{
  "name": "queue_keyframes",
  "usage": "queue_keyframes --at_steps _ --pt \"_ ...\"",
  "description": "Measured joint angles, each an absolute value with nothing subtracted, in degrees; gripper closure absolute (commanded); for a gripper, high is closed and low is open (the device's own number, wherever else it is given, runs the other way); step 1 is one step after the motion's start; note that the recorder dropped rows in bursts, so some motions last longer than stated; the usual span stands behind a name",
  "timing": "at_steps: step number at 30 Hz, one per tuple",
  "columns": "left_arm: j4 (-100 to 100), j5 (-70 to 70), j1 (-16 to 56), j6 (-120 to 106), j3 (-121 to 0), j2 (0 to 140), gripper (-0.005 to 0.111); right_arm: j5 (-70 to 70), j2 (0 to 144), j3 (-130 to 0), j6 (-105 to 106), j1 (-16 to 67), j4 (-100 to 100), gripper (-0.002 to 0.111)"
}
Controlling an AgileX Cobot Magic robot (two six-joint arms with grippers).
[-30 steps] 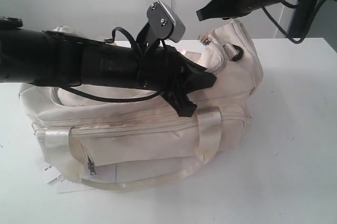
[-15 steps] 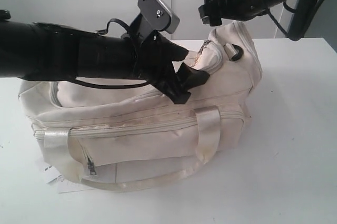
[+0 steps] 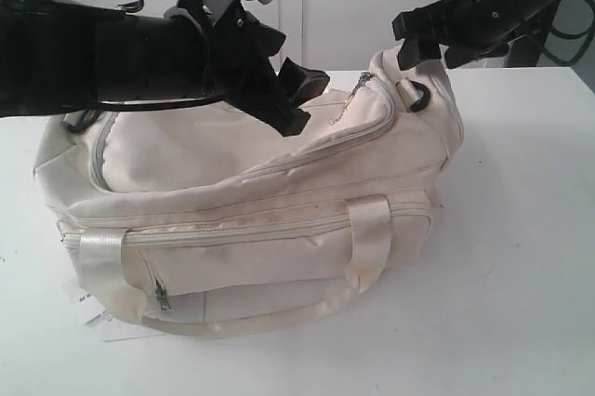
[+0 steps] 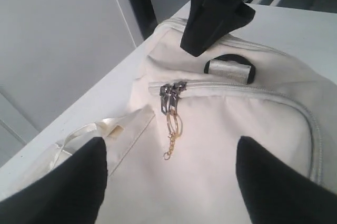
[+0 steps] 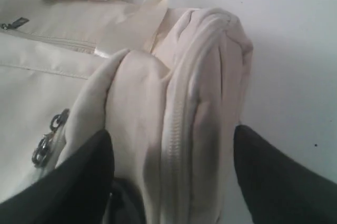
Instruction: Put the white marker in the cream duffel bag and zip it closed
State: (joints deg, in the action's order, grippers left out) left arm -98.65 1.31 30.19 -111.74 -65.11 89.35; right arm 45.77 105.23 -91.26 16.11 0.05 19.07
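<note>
Cream duffel bag (image 3: 279,196) — zipper pulls (image 4: 171,91) seemingly meet, left wrist view only.

I work over a flat white bench (image 3: 521,270). A flat white paper tag with black print (image 3: 85,310) lies on the bench near its front left. Behind the bench stands a plain pale grey wall (image 3: 363,1) with a thin vertical seam.

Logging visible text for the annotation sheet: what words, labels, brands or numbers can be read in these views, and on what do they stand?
No text here is legible.
On the flat white paper tag poking out from under the soft cream fabric duffel bag: a few dark printed marks, too small and blurred to read.
On the metal zipper pulls with the small chain: no marking that can be read.
</note>
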Motion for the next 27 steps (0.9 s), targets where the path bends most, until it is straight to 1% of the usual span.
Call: queue_keyframes --at_steps 2,4,5,6,9,13,16,20,24,25,27 --pt "-98.65 1.52 30.19 -111.43 -64.59 89.09 0.038 46.28 105.61 -91.26 16.51 0.05 19.27 0.055" --pt "-98.65 3.07 30.19 -111.2 -63.83 89.1 0.041 46.66 106.27 -91.26 16.64 0.05 19.16 0.066" --pt "-98.65 4.24 30.19 -111.21 -63.35 89.1 0.044 46.66 106.55 -91.26 16.64 0.05 19.16 0.072" --pt "-98.65 6.18 30.19 -111.21 -62.8 89.1 0.048 46.77 106.84 -91.26 16.64 0.05 19.07 0.084" --pt "-98.74 14.31 30.19 -111.21 -61.65 89.1 0.06 47.0 107.49 -91.13 16.99 0.05 19.03 0.108" --pt "-98.74 27.92 30.05 -111.1 -61.68 89.1 0.074 46.89 107.59 -90.79 17.38 0.05 18.92 0.108" --pt "-98.78 33.08 28.79 -111.1 -61.68 88.83 0.083 47.67 107.59 -90.79 17.56 0.05 18.92 0.108" --pt "-98.78 34.81 26.29 -110.99 -61.68 87.9 0.095 48.59 107.38 -90.79 17.56 0.05 18.66 0.108" --pt "-98.78 34.95 23.12 -109.75 -61.68 87.62 0.104 50.22 106.65 -90.79 17.56 0.05 18.43 0.108" --pt "-98.78 34.78 22.37 -109.49 -61.68 87.62 0.106 50.45 106.65 -90.79 17.41 0.05 18.43 0.108" --pt "-98.78 33.72 21.01 -108.78 -61.68 87.62 0.107 51.01 106.65 -90.79 16.96 0.05 18.2 0.108"
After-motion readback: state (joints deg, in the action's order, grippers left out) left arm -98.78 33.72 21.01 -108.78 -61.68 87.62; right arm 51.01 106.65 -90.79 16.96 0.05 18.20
